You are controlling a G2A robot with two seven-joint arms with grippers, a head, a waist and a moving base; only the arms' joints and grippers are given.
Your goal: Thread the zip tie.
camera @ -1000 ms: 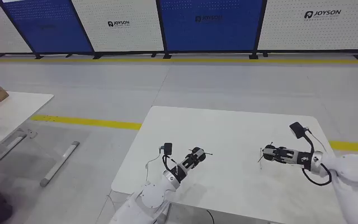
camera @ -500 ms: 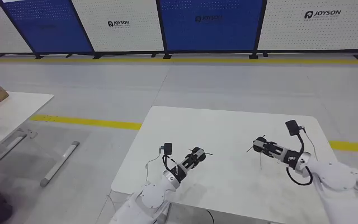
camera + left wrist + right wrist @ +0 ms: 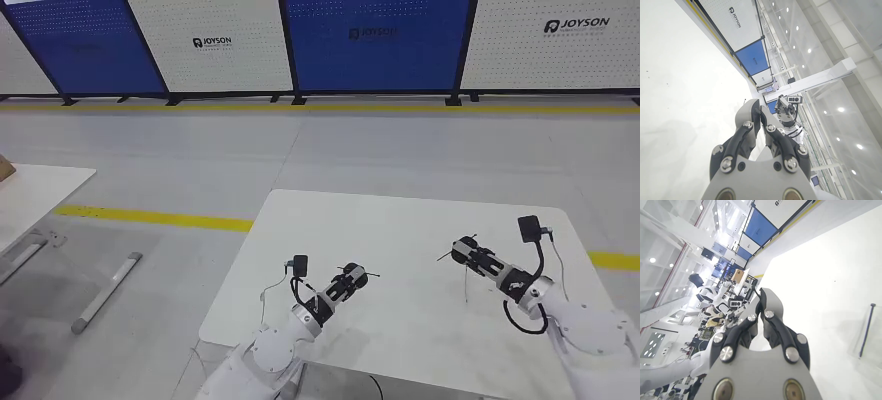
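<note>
We judged the step in hand to be the approach before threading. The two held pieces were well apart, and no tail had entered a head.

The left gripper (image 3: 758, 111) was clamped on a black strand (image 3: 371, 271). The strand's free tip stuck out past the fingertips toward the right gripper (image 3: 761, 298).

The right gripper hung above the table (image 3: 420, 215), well apart from the left gripper on the robot's right side. It was clenched on the zip tie (image 3: 755, 291). This tie sat crosswise to the fingers, one end pointing back toward the left gripper and the other away from it. We could not tell which end carried the head.

A loose zip tie (image 3: 866, 330) lay flat on the table, far from the left gripper and near the right gripper on the robot's side. Its long axis ran toward and away from the robot.

The next move called for closing the gap to the left gripper. Both long axes would then need lining up, tip to head opening. We judged that a small angular error would miss the slot.
</note>
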